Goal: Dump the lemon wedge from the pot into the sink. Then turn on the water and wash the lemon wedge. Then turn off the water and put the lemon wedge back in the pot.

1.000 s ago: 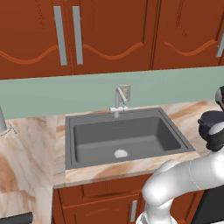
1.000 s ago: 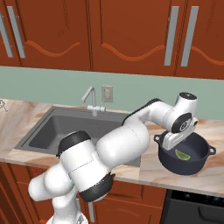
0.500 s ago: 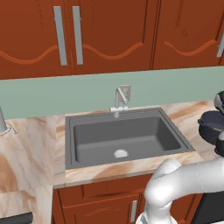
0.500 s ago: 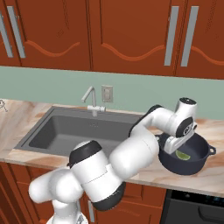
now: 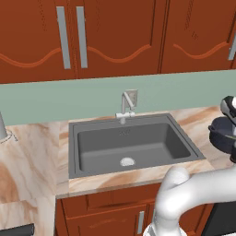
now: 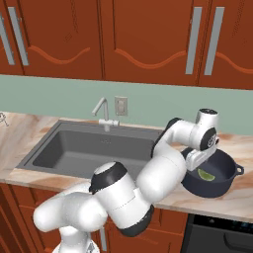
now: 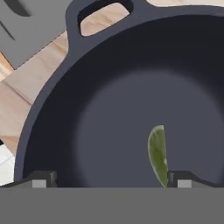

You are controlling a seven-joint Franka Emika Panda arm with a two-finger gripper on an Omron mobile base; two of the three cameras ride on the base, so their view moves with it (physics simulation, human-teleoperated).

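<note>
Both base views look forward and down over the sink [image 5: 133, 147] (from opposite sides), while the hand view peers closely into the pot [image 7: 109, 87].

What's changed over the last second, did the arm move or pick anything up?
The end effector sank toward the squat dark navy pot's near rim, open, holding nothing. The yellowish-green lemon wedge stayed inside the pot; the dark grey sink and silver faucet are unchanged.

Even, bright, rendered light with no glare. The sink [image 5: 133, 147] basin shades darker toward its far wall, and the arm casts only faint shadow. Inside the pot [image 7: 87, 127] a soft pale patch lights the floor around the slightly blurred lemon wedge [image 7: 158, 155].
</note>
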